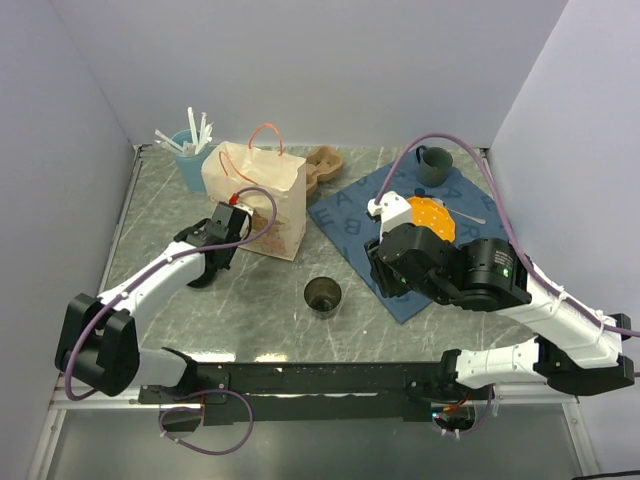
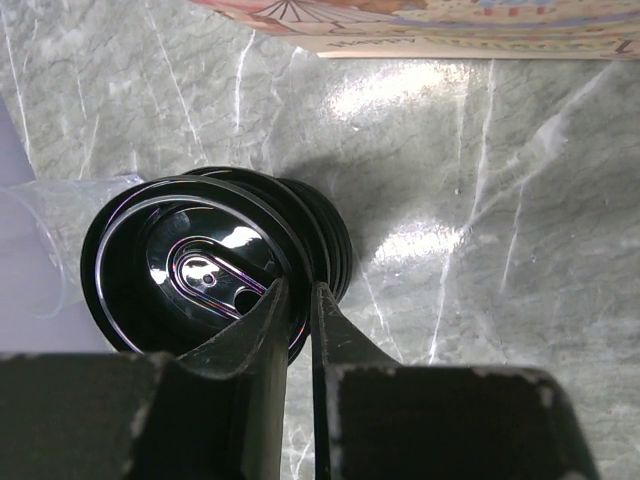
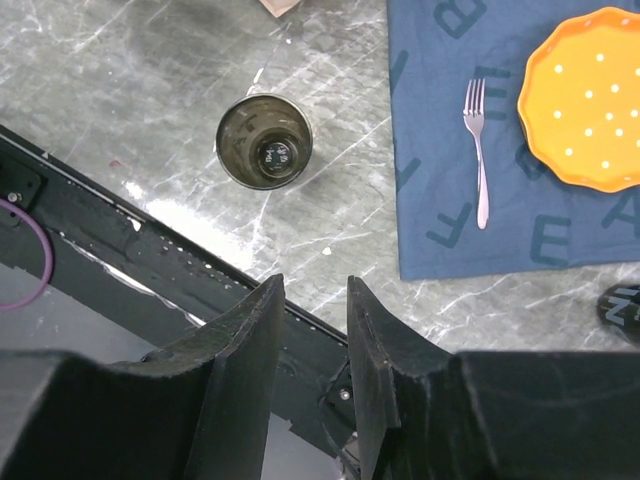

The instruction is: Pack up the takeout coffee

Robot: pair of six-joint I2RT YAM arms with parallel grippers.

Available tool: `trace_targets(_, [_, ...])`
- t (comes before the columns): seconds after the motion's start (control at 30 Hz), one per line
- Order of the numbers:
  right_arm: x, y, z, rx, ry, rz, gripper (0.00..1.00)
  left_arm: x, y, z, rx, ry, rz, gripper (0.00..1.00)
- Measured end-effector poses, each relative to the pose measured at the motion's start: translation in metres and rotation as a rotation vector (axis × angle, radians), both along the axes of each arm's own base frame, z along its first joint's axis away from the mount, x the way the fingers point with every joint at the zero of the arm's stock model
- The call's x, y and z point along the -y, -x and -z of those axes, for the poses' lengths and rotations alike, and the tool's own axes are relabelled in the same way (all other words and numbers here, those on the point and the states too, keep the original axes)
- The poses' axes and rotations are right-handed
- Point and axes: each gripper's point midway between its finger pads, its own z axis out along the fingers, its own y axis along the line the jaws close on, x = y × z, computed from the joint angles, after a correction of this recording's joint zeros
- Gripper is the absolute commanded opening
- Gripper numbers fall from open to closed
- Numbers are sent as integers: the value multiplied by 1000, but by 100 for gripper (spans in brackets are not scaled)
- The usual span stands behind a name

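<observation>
A stack of black cup lids fills the lower left of the left wrist view, tilted so the top lid faces the camera. My left gripper (image 2: 298,288) is shut on its rim, one finger inside the lid's edge and one outside. In the top view the left gripper (image 1: 213,258) sits at the near left corner of the paper bag (image 1: 255,195) and hides the lids. The bag's bottom edge (image 2: 450,25) shows just beyond the lids. My right gripper (image 3: 315,285) is open and empty over the near part of the table.
An olive open cup (image 1: 322,296) stands mid-table, also in the right wrist view (image 3: 265,140). A blue mat (image 1: 350,215) carries an orange plate (image 1: 430,215), a fork (image 3: 477,140) and a teal mug (image 1: 434,163). A light-blue cup of sticks (image 1: 190,160) stands at the back left.
</observation>
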Motion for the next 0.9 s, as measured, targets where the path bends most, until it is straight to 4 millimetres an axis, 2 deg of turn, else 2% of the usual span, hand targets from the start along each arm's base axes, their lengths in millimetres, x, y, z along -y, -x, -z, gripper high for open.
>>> trace_targets(0.1, [-2, -2, -3, 6, 1, 0, 46, 0, -1, -4, 1, 0, -1, 6])
trace_targets(0.27, [-6, -5, -6, 14, 9, -2, 57, 4, -7, -22, 43, 27, -7, 2])
trace_targets(0.33, [-7, -6, -7, 18, 13, -4, 69, 5, -6, -30, 58, 46, -13, 2])
trace_targets(0.37, [-8, -6, -8, 20, 13, -3, 70, 6, -5, -34, 65, 58, -20, 2])
trace_targets(0.6, [-10, -9, -11, 31, 18, -4, 78, 10, 2, -63, 122, 152, -59, 2])
trace_targets(0.9, [-29, -18, -27, 51, 8, -13, 79, 19, 24, -119, 258, 355, -76, 1])
